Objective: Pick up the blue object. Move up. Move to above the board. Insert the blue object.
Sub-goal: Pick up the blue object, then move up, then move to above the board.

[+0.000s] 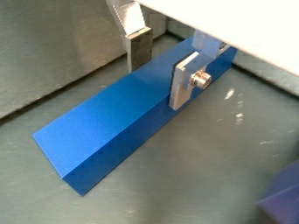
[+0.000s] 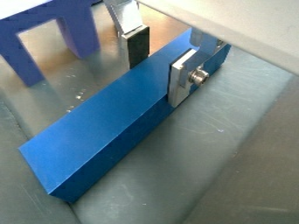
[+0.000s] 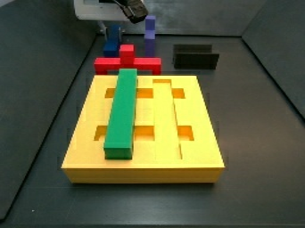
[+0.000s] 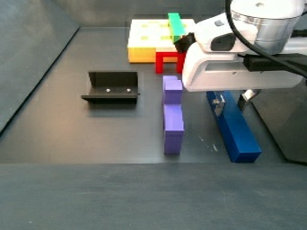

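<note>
The blue object (image 1: 111, 131) is a long navy bar lying flat on the grey floor; it also shows in the wrist view (image 2: 105, 131) and in the side view (image 4: 236, 133). My gripper (image 1: 162, 74) is low over the middle of it and straddles it, also in the wrist view (image 2: 160, 70). The dark-padded finger (image 1: 138, 51) stands against one long side. The silver finger (image 1: 186, 80) is at the other side. The jaws are closed. The yellow board (image 3: 149, 153) lies apart, with a green bar (image 3: 123, 111) in one groove.
A violet-blue post (image 4: 173, 112) lies beside the blue object, parallel to it. A red cross-shaped block (image 3: 128, 64) sits at the board's far end. The fixture (image 4: 108, 87) stands on the floor. The white gripper body (image 4: 246, 58) hangs over the bar.
</note>
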Controlling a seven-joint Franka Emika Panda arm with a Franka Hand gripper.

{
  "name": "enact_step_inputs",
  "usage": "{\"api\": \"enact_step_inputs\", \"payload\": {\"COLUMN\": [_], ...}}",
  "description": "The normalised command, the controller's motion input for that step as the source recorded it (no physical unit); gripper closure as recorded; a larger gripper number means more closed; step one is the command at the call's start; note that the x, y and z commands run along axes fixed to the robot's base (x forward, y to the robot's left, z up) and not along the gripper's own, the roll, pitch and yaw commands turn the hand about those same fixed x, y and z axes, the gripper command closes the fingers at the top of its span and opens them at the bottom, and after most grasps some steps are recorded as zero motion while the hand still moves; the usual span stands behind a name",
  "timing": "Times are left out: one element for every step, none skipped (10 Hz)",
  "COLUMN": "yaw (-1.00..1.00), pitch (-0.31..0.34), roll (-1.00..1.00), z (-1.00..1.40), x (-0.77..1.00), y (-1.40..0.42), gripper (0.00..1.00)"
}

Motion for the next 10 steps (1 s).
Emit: {"api": "enact_step_inputs", "payload": {"yaw": [0.00, 0.00, 0.00, 0.00, 0.00, 0.00, 0.05, 0.05, 0.03, 0.00], "pitch": [0.000, 0.000, 0.000, 0.000, 0.000, 0.000, 0.018, 0.046, 0.027, 0.000], "roll": [0.00, 0.00, 0.00, 0.00, 0.00, 0.00, -0.01, 0.00, 0.05, 0.00], "z": [0.00, 0.00, 0.00, 0.00, 0.00, 0.83, 0.80, 0.63, 0.26, 1.40], "x": [0.00, 0.00, 0.00, 0.00, 0.00, 0.00, -0.01, -0.04, -0.01, 0.00], "y": [0.00, 0.00, 0.00, 0.00, 0.00, 0.00, -0.08, -0.08, -0.02, 0.00], "gripper": [1.00, 1.00, 1.00, 1.00, 1.00, 1.00, 1.00, 1.00, 1.00, 1.00]}}
